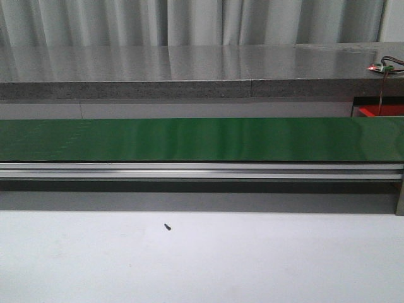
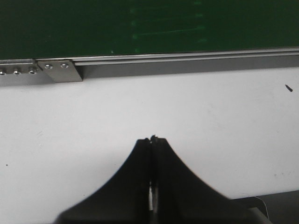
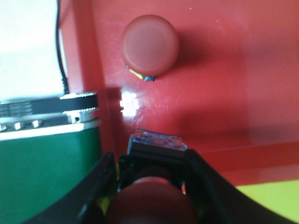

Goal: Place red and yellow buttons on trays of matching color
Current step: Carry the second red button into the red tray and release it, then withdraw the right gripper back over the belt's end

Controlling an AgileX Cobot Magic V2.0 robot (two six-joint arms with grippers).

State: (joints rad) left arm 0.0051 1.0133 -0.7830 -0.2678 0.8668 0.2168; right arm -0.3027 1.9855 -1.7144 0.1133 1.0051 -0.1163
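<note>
Two red buttons show in the right wrist view: one red button lies loose on the floor of the red tray, and a second red button sits clamped between the fingers of the right gripper, held over the same tray. Just beside the tray is the end of the green conveyor belt, and a yellow tray edge borders the red tray. Over the white table, near the belt's metal rail, the left gripper has its jaws pressed together, holding nothing. A small dark screw lies on the table.
</note>
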